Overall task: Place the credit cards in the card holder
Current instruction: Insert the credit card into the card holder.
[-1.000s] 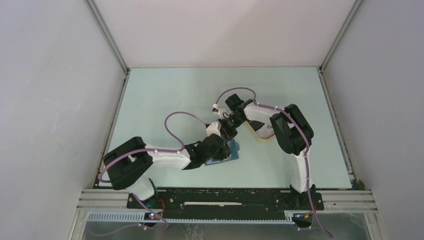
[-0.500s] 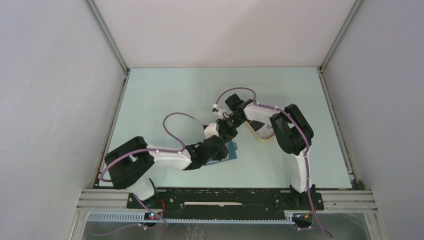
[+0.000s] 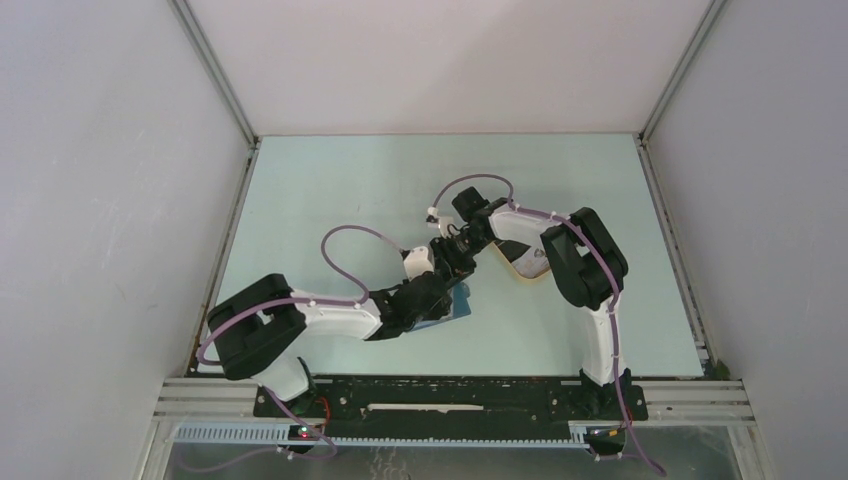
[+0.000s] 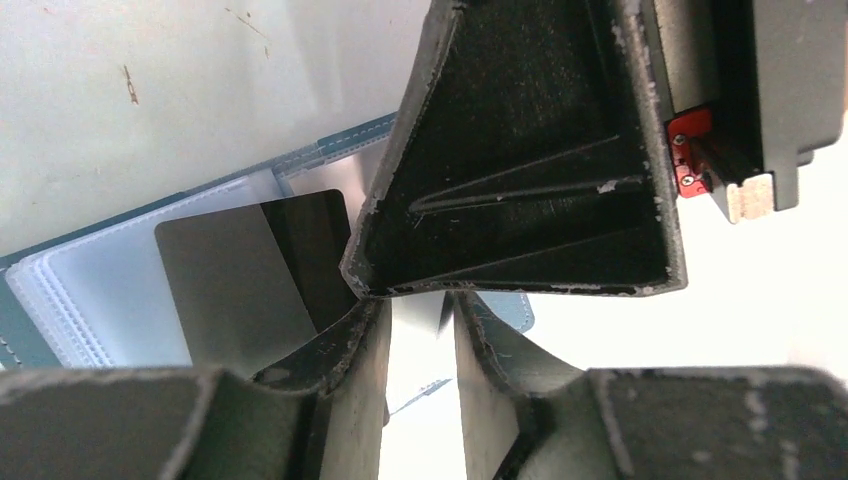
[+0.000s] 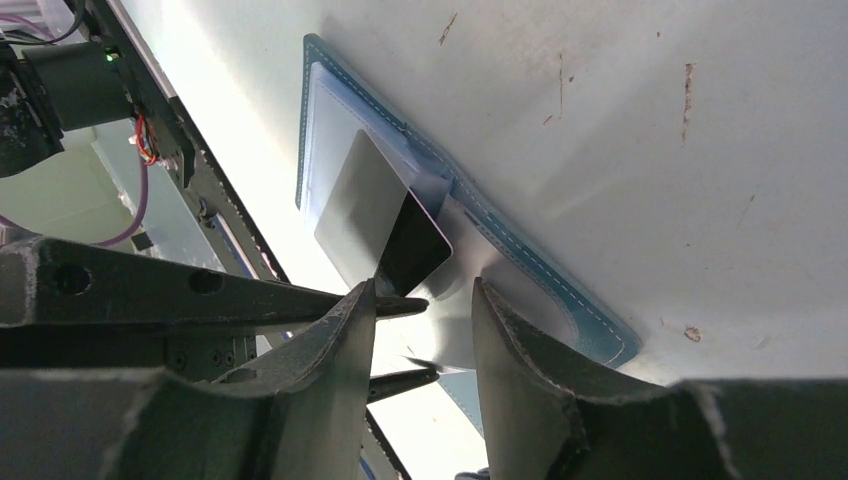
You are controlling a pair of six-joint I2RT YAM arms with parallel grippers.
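Watching the right jaws stand spread beside the dark credit card (image 5: 365, 210), half-tucked into the open card holder (image 5: 330, 120) on the middle of the table (image 3: 330, 200). Left jaws narrow at its edge; I cannot tell whether they pinch it.

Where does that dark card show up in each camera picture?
Top external: cannot be made out.
Left wrist: dark card lies left of centre, against pale pockets.
Right wrist: dark card sits near the centre, tilted.
Shared landmark: the blue card holder.
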